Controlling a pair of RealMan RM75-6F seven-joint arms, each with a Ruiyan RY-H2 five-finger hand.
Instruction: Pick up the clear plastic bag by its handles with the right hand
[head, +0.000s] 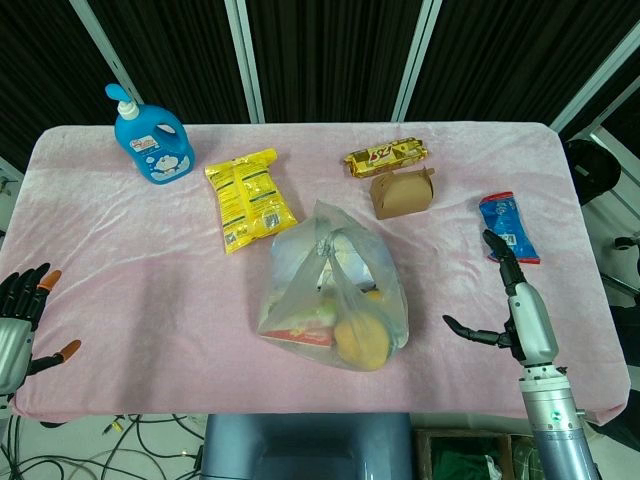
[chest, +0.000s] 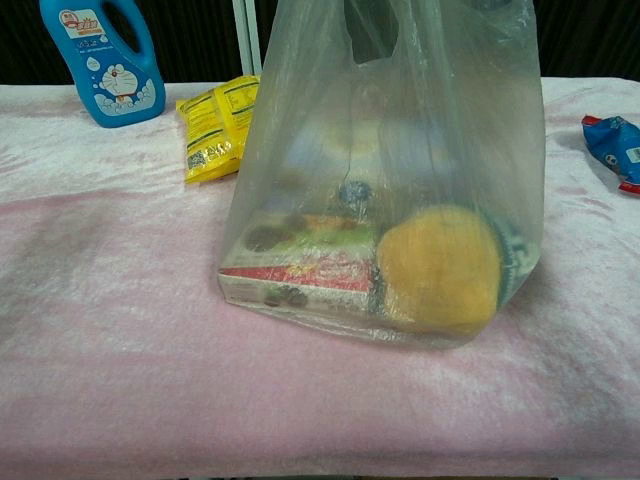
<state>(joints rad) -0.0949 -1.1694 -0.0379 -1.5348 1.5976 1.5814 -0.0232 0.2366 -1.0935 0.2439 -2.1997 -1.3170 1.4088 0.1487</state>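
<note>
A clear plastic bag (head: 332, 292) stands in the middle of the pink table, filled with a yellow round item, a flat box and other goods. Its handles (head: 328, 232) rise at the top and nothing holds them. In the chest view the bag (chest: 400, 190) fills the centre, and no hand shows there. My right hand (head: 512, 305) hovers to the bag's right near the front edge, open with fingers spread, well apart from the bag. At the far left front corner my left hand (head: 22, 318) is open, holding nothing.
A blue detergent bottle (head: 150, 138) stands back left. A yellow snack packet (head: 250, 198) lies left of the bag. Behind the bag are a gold snack bar (head: 386, 157) and a small brown box (head: 402, 192). A blue wrapper (head: 508, 226) lies just beyond my right hand.
</note>
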